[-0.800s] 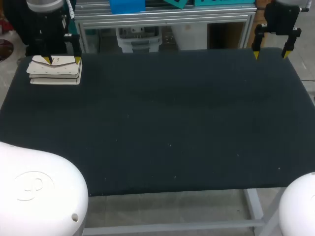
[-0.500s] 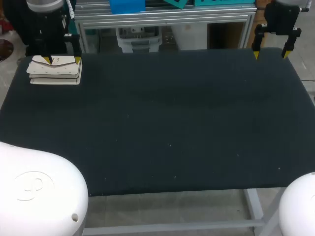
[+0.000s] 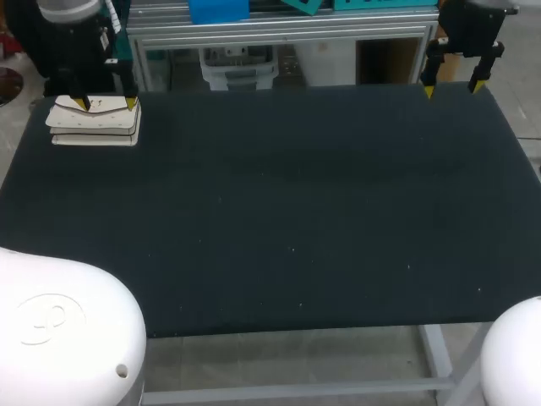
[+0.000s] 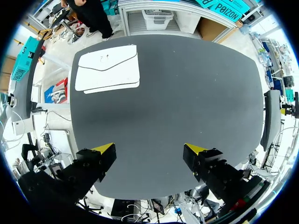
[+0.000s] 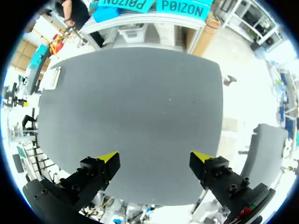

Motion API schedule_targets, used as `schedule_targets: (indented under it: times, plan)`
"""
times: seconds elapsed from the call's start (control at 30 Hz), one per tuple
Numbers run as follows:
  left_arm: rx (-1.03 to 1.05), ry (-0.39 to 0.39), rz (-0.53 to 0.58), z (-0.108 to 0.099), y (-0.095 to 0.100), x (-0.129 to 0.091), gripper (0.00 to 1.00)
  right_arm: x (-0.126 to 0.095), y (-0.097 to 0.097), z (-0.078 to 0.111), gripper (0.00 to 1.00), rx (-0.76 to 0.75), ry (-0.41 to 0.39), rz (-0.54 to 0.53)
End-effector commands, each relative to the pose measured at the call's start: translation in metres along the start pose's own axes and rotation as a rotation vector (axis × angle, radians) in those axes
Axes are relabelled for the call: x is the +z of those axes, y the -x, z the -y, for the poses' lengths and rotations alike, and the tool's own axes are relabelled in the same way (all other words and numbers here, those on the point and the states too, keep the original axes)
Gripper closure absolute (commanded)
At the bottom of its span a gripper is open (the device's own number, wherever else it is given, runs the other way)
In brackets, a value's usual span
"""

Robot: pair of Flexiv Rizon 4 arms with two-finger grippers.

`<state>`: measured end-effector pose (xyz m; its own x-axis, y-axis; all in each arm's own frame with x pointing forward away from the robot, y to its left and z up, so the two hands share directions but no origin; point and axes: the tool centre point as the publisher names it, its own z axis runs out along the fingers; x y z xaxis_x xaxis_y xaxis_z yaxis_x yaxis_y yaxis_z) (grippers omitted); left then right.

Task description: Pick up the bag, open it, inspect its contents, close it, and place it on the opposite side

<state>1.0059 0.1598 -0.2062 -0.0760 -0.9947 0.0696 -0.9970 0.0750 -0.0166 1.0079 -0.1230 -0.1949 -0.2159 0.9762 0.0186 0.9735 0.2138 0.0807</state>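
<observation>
The bag (image 3: 93,125) is a flat cream flap purse lying closed at the far left corner of the black table (image 3: 296,211). My left gripper (image 3: 105,103) hangs open high above the table, touching nothing. In the left wrist view the bag (image 4: 108,67) lies ahead of the open left gripper (image 4: 149,151), off toward the left finger. My right gripper (image 3: 452,88) is open and empty high over the right part of the table. From the right wrist view, the right gripper (image 5: 156,159) looks along the bare tabletop, and the bag (image 5: 52,77) is a thin pale strip at the far end.
White housings of my arms fill the near left corner (image 3: 59,338) and near right corner (image 3: 516,355) of the head view. Apart from the bag, only the dark tabletop lies between the two grippers.
My right gripper has shifted slightly left and toward the table's back edge. The left arm has barely moved, and the bag lies where it was.
</observation>
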Motion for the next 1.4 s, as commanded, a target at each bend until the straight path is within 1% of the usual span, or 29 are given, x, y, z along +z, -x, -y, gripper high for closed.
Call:
schedule_targets:
  times: [0.03, 0.07, 0.1, 0.13, 0.2, 0.23, 0.27, 0.3, 0.37, 0.43, 0.47, 0.53, 0.67, 0.77, 0.87, 0.93, 1.03, 1.1, 1.23, 1.27, 1.4]
  plan:
    - [-0.005, -0.012, -0.086, -0.001, 0.025, 0.012, 0.0, 0.007, -0.02, 0.02, 0.0, -0.241, 0.201, 0.059]
    - [-0.013, -0.015, -0.096, 0.0, 0.03, 0.014, 0.0, 0.008, -0.024, 0.022, 0.0, -0.272, 0.201, 0.068]
    - [-0.014, -0.014, -0.116, 0.001, 0.036, 0.016, 0.0, 0.01, -0.028, 0.024, 0.0, -0.311, 0.22, 0.085]
    - [-0.018, -0.016, -0.125, 0.002, 0.042, 0.019, 0.0, 0.012, -0.032, 0.027, 0.0, -0.367, 0.243, 0.08]
    - [-0.023, -0.019, -0.137, 0.003, 0.051, 0.023, 0.0, 0.018, -0.039, 0.033, 0.0, -0.426, 0.265, 0.095]
    - [-0.026, -0.021, -0.137, 0.003, 0.055, 0.024, 0.0, 0.02, -0.043, 0.036, 0.0, -0.47, 0.302, 0.061]
    - [-0.034, -0.021, -0.134, 0.004, 0.059, 0.026, 0.0, 0.022, -0.046, 0.039, 0.0, -0.487, 0.303, 0.05]
    - [-0.029, -0.021, -0.156, 0.005, 0.063, 0.027, 0.0, 0.025, -0.049, 0.042, 0.0, -0.52, 0.32, 0.047]
    - [-0.043, -0.009, -0.153, 0.007, 0.071, 0.032, 0.0, 0.028, -0.054, 0.047, 0.0, -0.591, 0.368, -0.003]
    - [-0.045, 0.001, -0.164, 0.009, 0.078, 0.037, 0.0, 0.031, -0.058, 0.05, 0.0, -0.665, 0.398, -0.015]
    - [-0.053, 0.004, -0.164, 0.01, 0.082, 0.039, 0.0, 0.032, -0.06, 0.052, 0.0, -0.686, 0.417, -0.029]
    - [-0.06, 0.005, -0.18, 0.012, 0.09, 0.042, 0.0, 0.037, -0.062, 0.055, 0.0, -0.732, 0.425, -0.04]
    - [-0.071, 0.005, -0.195, 0.017, 0.107, 0.046, 0.0, 0.047, -0.066, 0.063, 0.0, -0.824, 0.466, -0.089]
    - [-0.083, 0.02, -0.201, 0.023, 0.119, 0.051, 0.0, 0.053, -0.07, 0.069, 0.0, -0.896, 0.49, -0.112]
    - [-0.094, 0.027, -0.219, 0.029, 0.13, 0.055, 0.0, 0.057, -0.073, 0.074, 0.0, -0.965, 0.536, -0.14]
    - [-0.103, 0.031, -0.217, 0.033, 0.137, 0.059, 0.0, 0.059, -0.074, 0.077, 0.0, -1.011, 0.58, -0.167]
    - [-0.112, 0.035, -0.218, 0.038, 0.147, 0.064, 0.0, 0.063, -0.077, 0.082, 0.0, -1.076, 0.612, -0.183]
    - [-0.119, 0.038, -0.23, 0.04, 0.15, 0.068, 0.0, 0.066, -0.078, 0.085, 0.0, -1.116, 0.622, -0.19]
    - [-0.12, 0.035, -0.24, 0.042, 0.153, 0.069, 0.0, 0.074, -0.075, 0.089, 0.0, -1.152, 0.659, -0.251]
    - [-0.12, 0.035, -0.24, 0.042, 0.153, 0.069, 0.0, 0.076, -0.074, 0.09, 0.0, -1.154, 0.621, -0.249]
    - [-0.12, 0.035, -0.24, 0.042, 0.153, 0.069, 0.0, 0.076, -0.074, 0.09, 0.0, -1.154, 0.621, -0.249]
